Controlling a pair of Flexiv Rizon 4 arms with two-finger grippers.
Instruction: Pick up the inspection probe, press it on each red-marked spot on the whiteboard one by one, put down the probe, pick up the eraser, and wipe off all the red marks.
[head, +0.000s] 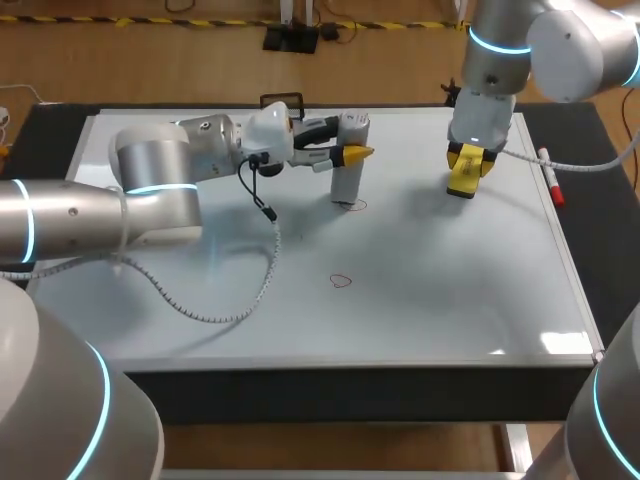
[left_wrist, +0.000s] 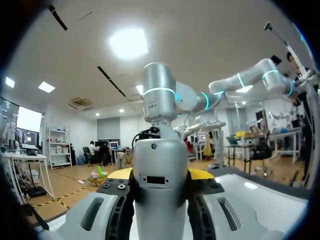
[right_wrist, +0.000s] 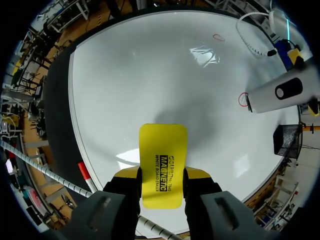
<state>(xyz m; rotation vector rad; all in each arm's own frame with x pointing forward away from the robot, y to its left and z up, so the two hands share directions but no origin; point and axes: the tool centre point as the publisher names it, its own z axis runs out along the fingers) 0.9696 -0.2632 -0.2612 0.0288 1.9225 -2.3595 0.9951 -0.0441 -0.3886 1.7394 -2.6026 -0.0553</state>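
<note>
Glossy whiteboard (head: 430, 290) lies flat on a dark desk (head: 55, 125), catching glare near its 5 o'clock corner. The left arm comes in from 9 o'clock. Left gripper (left_wrist: 160, 175): fingers clamped from both sides on the inspection probe (head: 349, 178), a smooth silver-grey cylinder with a small dark slot on its side. The probe stands upright at about 12 o'clock from the board's middle, its base on a thin red loop mark (head: 352, 206) that shows at its foot. Second red mark (head: 341, 281), a small scrawled oval, sits near the board's centre, toward 6 o'clock, well apart from the probe. The right arm drops in from 1 o'clock. Right gripper (right_wrist: 162, 174): fingers closed on the eraser (right_wrist: 162, 150), a flat yellow rounded-rectangle block with black print, poking out ahead of the yellow tips at about 2 o'clock on the board. Cannot tell whether its far end touches the surface; a soft shadow lies just beyond it. Red-capped marker (head: 549, 176) lies along the board's 3 o'clock edge. Black wire-mesh basket (head: 281, 100) stands at the far edge, around 11 o'clock. A ribbed white cable (head: 262, 285) trails from the left arm across the board.
</note>
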